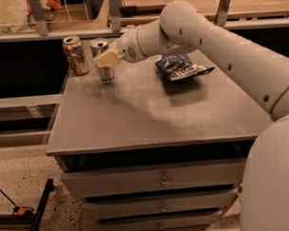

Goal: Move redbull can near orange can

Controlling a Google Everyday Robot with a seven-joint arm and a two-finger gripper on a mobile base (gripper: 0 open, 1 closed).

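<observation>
The redbull can (102, 62) is a slim silver can standing upright at the back left of the grey cabinet top (154, 112). The orange can (76, 54) is shorter and orange-gold and stands just to its left, near the back left corner, with a small gap between them. My gripper (106, 58) reaches in from the right and is shut on the redbull can's middle, its cream fingers (110, 58) covering part of the can's side.
A dark blue crumpled snack bag (181, 68) lies on the top at the back, right of the cans. The cabinet has drawers (161, 181) below. A railing (51, 32) runs behind. A black stand leg (38, 211) lies on the floor at left.
</observation>
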